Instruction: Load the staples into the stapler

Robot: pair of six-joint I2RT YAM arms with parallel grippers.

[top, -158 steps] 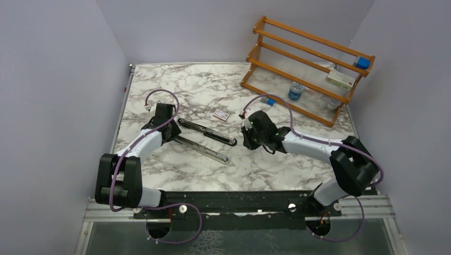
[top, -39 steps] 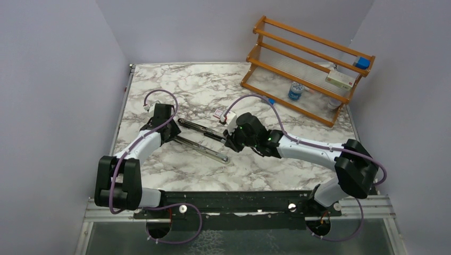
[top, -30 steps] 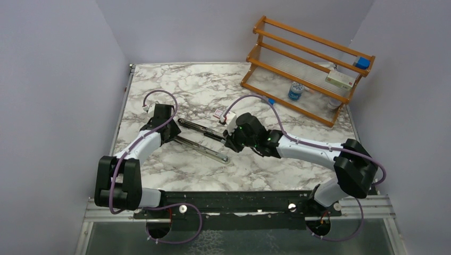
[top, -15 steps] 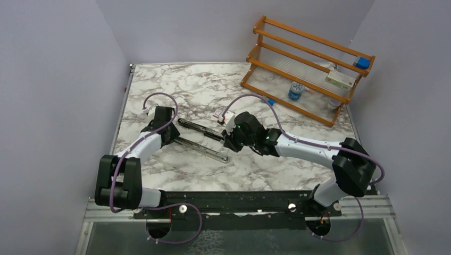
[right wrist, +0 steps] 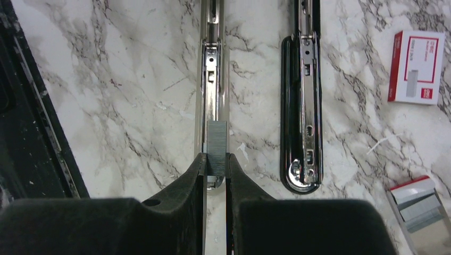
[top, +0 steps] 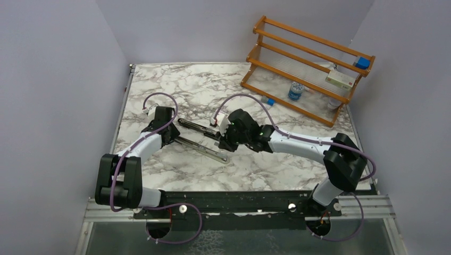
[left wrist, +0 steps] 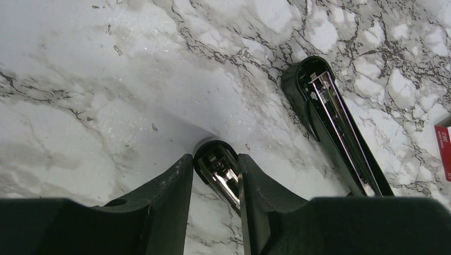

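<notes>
Leftward along the slim black desk stapler [top: 202,150] with its silver metal channel is where my right arm has travelled since the earlier views, and it now covers both staplers' free ends. My left arm has scarcely shifted. Two long staplers lie opened out, side by side and slightly apart, on the white marble-patterned tabletop [top: 186,85] with grey veins. My right gripper [right wrist: 215,162] is closed on a short grey staple strip [right wrist: 216,143], which sits right over the near end of the silver stapler. My left gripper [left wrist: 214,159] straddles the silver stapler's other end, a finger to each side of it, still partly open. On the far side of the black stapler lies the small pink-red staple box [right wrist: 416,66] with a white label. Closer to my wrist, beyond that same black stapler, a red-edged tray [right wrist: 420,204] of grey strips is cut off by the frame. Well beyond the staplers, in the far right corner, stands an orange wooden rack [top: 314,38]. Pale lavender walls [top: 64,79] close in the table on three sides, and a black rail [top: 239,199] runs along the edge nearest my bases.
</notes>
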